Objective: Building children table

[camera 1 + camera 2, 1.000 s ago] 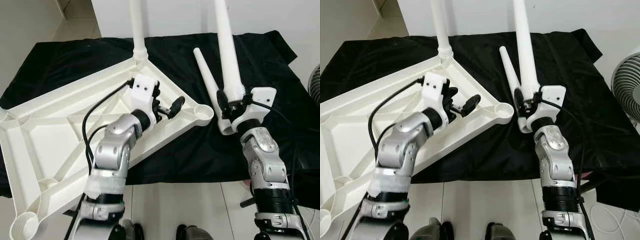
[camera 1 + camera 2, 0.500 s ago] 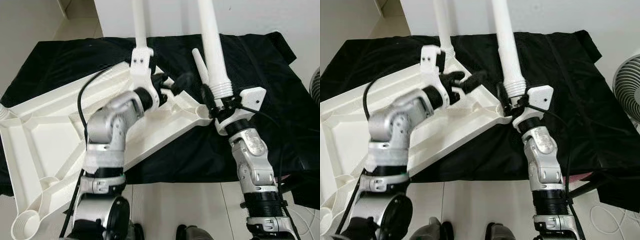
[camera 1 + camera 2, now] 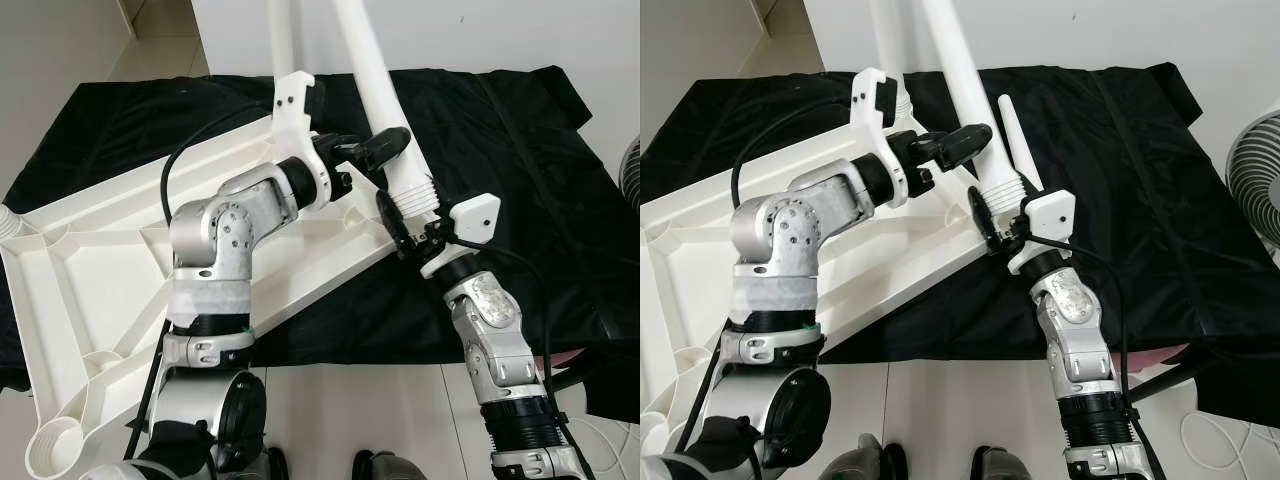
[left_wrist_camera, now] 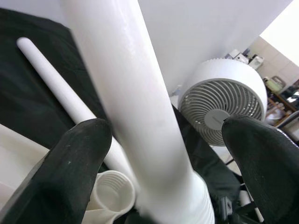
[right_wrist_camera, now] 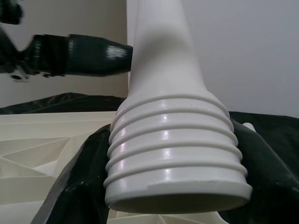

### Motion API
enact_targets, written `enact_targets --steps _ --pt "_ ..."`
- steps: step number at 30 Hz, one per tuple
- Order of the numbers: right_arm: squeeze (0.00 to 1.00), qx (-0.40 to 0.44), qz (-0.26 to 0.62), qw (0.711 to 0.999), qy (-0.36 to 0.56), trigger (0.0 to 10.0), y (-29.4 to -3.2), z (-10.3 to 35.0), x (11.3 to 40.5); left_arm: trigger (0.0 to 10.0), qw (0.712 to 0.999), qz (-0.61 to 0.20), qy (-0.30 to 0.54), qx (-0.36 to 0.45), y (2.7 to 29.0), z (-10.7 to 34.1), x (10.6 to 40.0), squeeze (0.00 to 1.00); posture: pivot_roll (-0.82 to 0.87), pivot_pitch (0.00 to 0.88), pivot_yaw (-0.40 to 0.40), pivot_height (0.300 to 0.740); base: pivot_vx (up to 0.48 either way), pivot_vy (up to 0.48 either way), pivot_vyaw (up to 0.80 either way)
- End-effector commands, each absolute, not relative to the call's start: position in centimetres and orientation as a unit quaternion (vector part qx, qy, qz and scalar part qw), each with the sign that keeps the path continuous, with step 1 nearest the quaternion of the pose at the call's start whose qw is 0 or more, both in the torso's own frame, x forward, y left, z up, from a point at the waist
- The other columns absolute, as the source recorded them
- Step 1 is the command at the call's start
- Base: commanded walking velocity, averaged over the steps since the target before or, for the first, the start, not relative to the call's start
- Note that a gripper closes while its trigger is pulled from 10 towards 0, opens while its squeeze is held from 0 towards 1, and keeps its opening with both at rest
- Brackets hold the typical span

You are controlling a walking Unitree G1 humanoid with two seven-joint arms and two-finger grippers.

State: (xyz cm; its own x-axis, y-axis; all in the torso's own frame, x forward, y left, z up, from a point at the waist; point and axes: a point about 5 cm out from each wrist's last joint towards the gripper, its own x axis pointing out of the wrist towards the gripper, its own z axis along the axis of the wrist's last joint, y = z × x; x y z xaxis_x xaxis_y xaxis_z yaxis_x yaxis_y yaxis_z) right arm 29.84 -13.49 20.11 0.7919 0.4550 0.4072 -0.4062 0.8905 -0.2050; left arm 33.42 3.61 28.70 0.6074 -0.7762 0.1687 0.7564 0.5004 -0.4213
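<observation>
White plastic tabletop, upside down with its ribbed underside up, lying on a black cloth that covers the surface beneath it; round threaded sockets at its corners, one near socket open with nothing in it, one far socket holding a mounted leg that stands upright. Held leg: long white tapered tube, threaded wide end down, long axis tilted from upright with the narrow end leaning up and toward the robot's left, out of the top of the picture. Right hand: clamped on the threaded base of the held leg, its two black fingers on either side of the ridges, just above the tabletop's right corner. Left hand: reaching across to the same leg higher up, fingers spread wide with the shaft between them; in the left wrist view one finger sits beside the shaft and the other stands off it. Spare leg: lying flat on the cloth behind the held leg, narrow end pointing away from the robot. Fan: white, round, to the robot's right beyond the cloth.
</observation>
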Motion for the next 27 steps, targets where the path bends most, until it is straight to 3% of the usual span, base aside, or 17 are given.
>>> enact_targets --steps 1,19,20,22,23,24,25,27 --pt "0.0 -0.058 0.24 0.936 -0.249 10.0 -12.9 20.5 29.3 10.0 0.856 -0.455 0.025 -0.244 2.8 29.1 33.3 0.0 -0.13 0.101 0.059 0.74 0.0 0.0 0.0" --pt "0.0 -0.09 0.27 0.927 -0.244 10.0 -12.4 19.2 27.8 10.0 0.874 -0.43 0.029 -0.226 5.1 32.1 35.9 0.0 -0.14 0.089 0.087 0.74 0.0 0.0 0.0" --pt "0.0 -0.093 0.27 0.927 -0.244 10.0 -12.4 19.1 27.7 9.0 0.874 -0.429 0.027 -0.227 5.3 32.3 35.9 0.0 -0.14 0.09 0.09 0.74 0.0 0.0 0.0" --pt "0.0 -0.094 0.27 0.927 -0.244 10.0 -12.5 19.1 27.7 9.0 0.874 -0.429 0.027 -0.228 5.3 32.3 36.0 0.0 -0.14 0.09 0.09 0.74 0.0 0.0 0.0" --pt "0.0 -0.094 0.268 0.927 -0.243 10.0 -12.5 19.0 27.7 4.1 0.876 -0.427 0.027 -0.224 5.4 32.3 36.0 0.0 -0.14 0.093 0.09 0.74 0.0 0.0 0.0" --pt "0.0 -0.094 0.268 0.927 -0.243 10.0 -12.5 19.0 27.7 4.1 0.876 -0.427 0.027 -0.224 5.4 32.3 36.0 0.0 -0.14 0.093 0.09 0.74 0.0 0.0 0.0" --pt "0.0 -0.094 0.268 0.928 -0.242 10.0 -12.5 19.0 27.6 0.0 0.876 -0.427 0.026 -0.223 5.5 32.4 36.1 0.0 -0.14 0.094 0.092 0.74 0.0 0.0 0.0" --pt "0.0 -0.095 0.267 0.928 -0.24 10.0 -12.5 18.9 27.6 0.0 0.874 -0.429 0.026 -0.226 5.6 32.5 36.1 0.0 -0.13 0.096 0.093 0.74 0.0 0.0 0.0"
